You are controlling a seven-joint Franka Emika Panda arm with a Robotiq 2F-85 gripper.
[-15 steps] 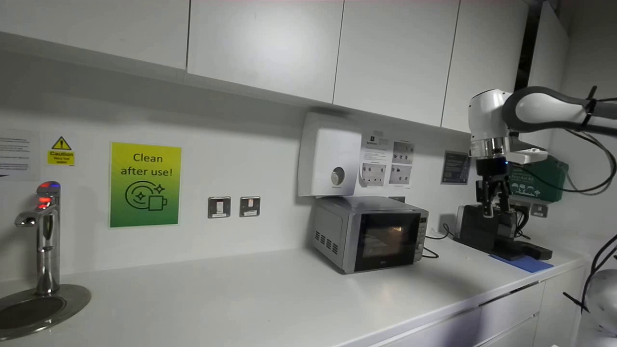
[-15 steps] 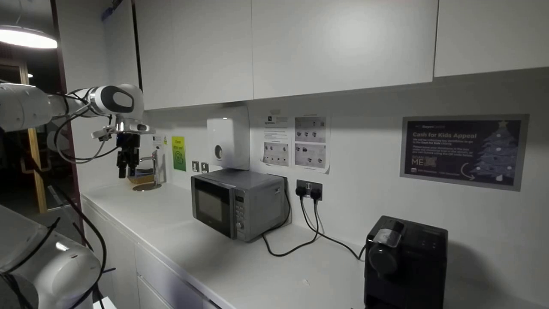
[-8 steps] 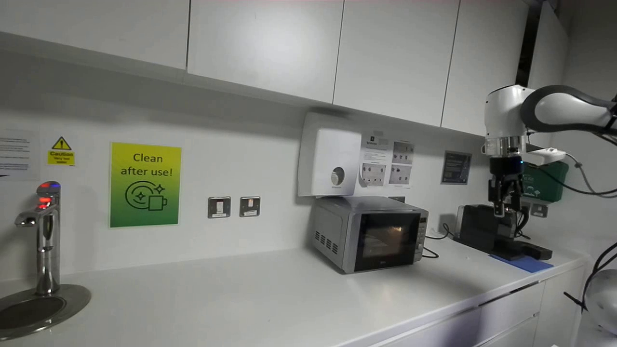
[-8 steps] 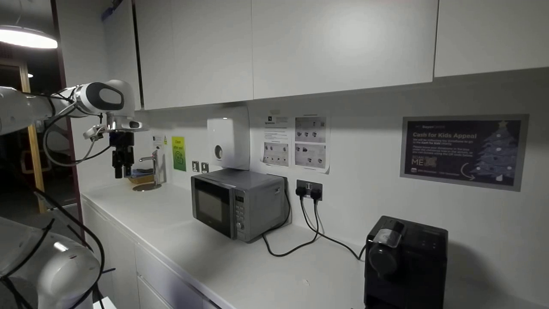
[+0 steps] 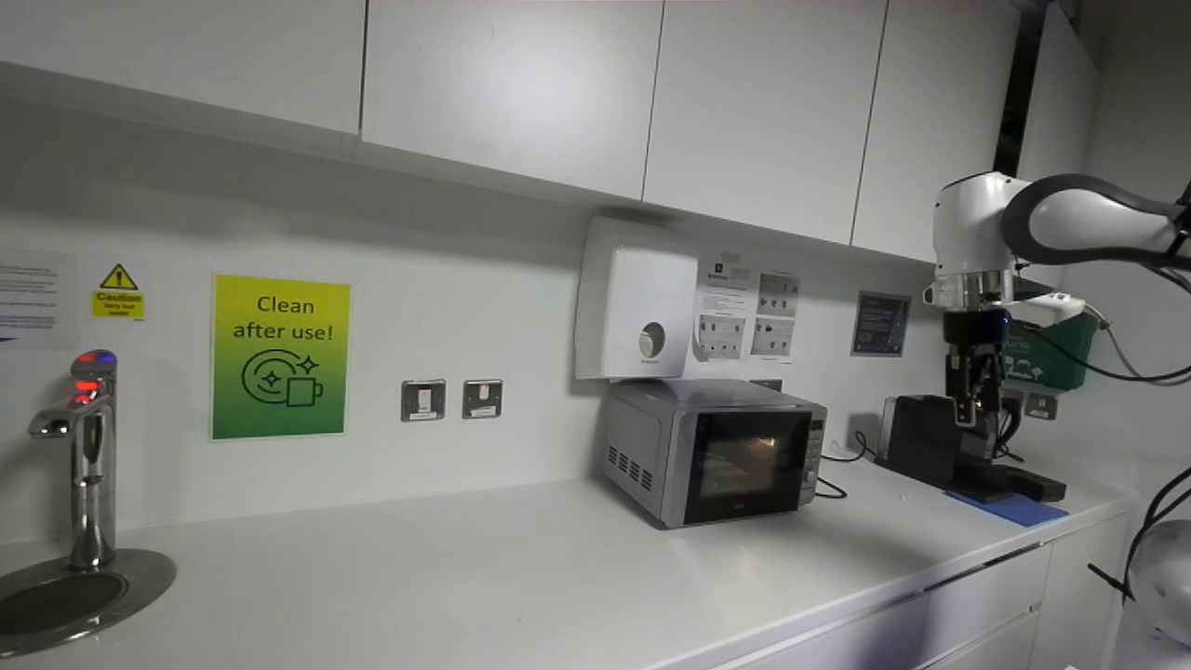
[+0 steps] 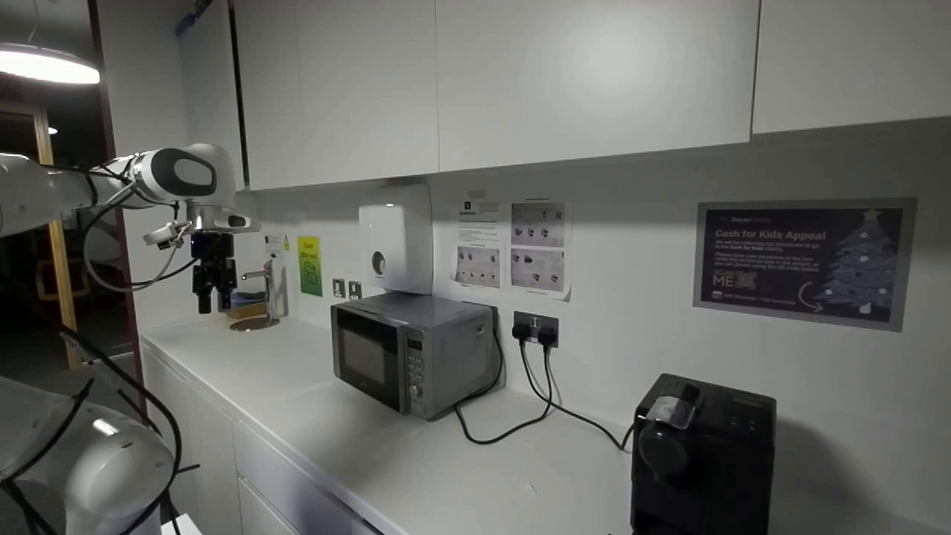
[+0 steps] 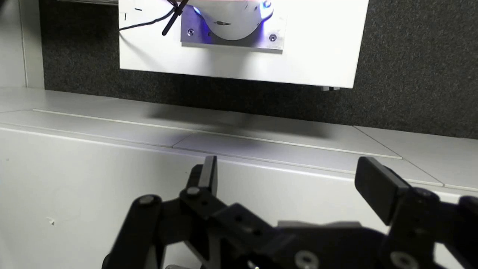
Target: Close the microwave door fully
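The silver-grey microwave (image 5: 642,442) stands on the counter against the wall, seen in both exterior views. Its dark glass microwave door (image 6: 366,359) lies against the front, beside the control panel; a gap at its edge is too fine to judge. A warm glow shows in the door's window (image 5: 744,465). My gripper (image 6: 215,301) points downward in the air, in front of the microwave and apart from it. In the wrist view the gripper (image 7: 287,172) is open, its fingers (image 7: 379,188) wide apart with only the counter below. Neither microwave nor door shows in that view.
A black coffee machine (image 6: 702,461) stands further along the counter. Black cables (image 6: 513,431) lie on the worktop behind the microwave. The white dispenser (image 5: 637,307) hangs above it, under the wall cupboards (image 5: 763,112). A tap (image 5: 91,465) stands at the far end.
My gripper has drawn back from the microwave, then sunk slightly and turned a little. The microwave and its door look the same throughout.
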